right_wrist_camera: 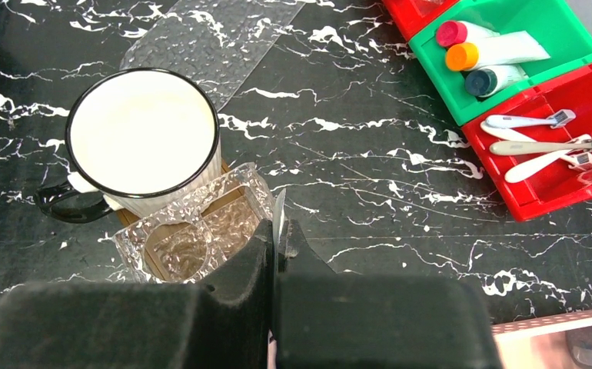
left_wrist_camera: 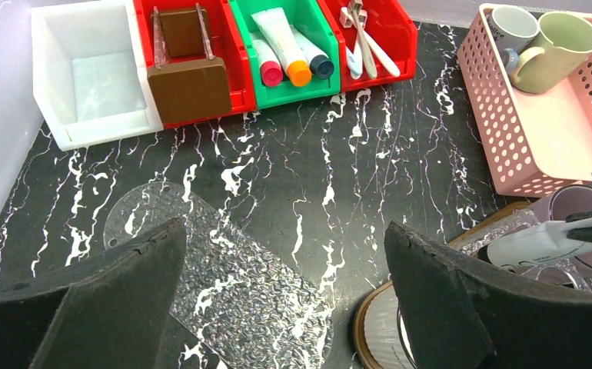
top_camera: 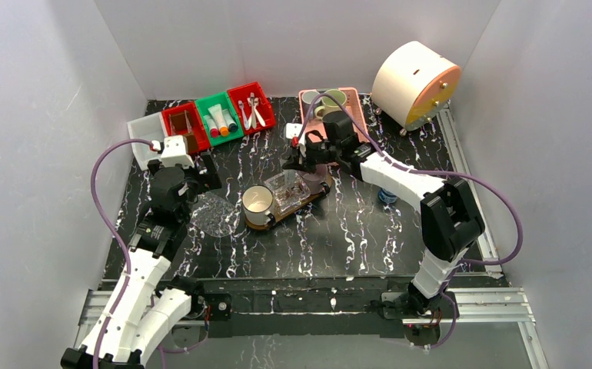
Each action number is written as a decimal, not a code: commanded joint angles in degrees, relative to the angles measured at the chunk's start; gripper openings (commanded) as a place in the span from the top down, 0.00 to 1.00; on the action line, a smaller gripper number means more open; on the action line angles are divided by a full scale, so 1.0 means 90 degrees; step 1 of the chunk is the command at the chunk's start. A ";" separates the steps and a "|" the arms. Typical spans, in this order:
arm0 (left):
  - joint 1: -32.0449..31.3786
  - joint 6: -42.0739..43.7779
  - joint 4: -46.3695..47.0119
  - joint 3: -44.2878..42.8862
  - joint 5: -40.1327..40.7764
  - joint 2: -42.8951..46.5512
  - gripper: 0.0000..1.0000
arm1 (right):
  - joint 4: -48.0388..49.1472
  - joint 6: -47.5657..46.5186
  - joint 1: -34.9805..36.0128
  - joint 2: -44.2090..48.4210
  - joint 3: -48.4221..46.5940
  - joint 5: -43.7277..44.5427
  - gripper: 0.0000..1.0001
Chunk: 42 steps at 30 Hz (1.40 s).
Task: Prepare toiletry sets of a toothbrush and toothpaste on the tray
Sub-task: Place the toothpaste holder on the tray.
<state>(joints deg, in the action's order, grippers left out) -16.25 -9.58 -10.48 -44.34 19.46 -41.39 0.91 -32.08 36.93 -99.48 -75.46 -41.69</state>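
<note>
Right wrist view: right end effector [right_wrist_camera: 279, 231] pinches a white tube [left_wrist_camera: 523, 244], black-rimmed white mug [right_wrist_camera: 143, 134] at its left on the wooden tray [left_wrist_camera: 364, 330]; left wrist view: left end effector [left_wrist_camera: 285, 284] spread.

Bright, even light, soft shadows

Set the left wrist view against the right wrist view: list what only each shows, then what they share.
Only left wrist: the white bin, the red bin holding brown blocks, two mugs in the pink basket, and the open left gripper.
Only right wrist: a look down into the white mug with its black handle.
Both: the green bin of three tubes, the second red bin, of toothbrushes, the clear textured sheet, and the right gripper shut on a white tube, a sliver in its own view.
</note>
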 commanded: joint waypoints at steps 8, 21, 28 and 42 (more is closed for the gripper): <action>-0.0023 0.0067 0.0064 0.0073 -0.0031 -0.0002 0.02 | 0.0534 -0.0167 0.0008 -0.0012 0.0216 0.0117 0.86; -0.0026 0.0066 0.0074 0.0088 -0.0032 -0.0006 0.02 | 0.0572 -0.0141 0.0013 0.0130 0.0269 0.0048 0.60; -0.0027 0.0044 0.0093 0.0106 -0.0034 -0.0014 0.02 | 0.0926 0.0286 0.0009 0.0512 0.0377 0.0206 0.44; -0.0016 -0.0692 -0.0293 -0.1140 0.0130 -0.1789 0.01 | 0.3053 0.2261 0.0013 0.2924 0.2534 0.3939 0.01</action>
<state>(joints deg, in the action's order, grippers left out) -16.25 -13.15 -11.29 -48.12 19.09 -52.60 20.38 -16.99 37.15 -79.53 -57.23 -20.73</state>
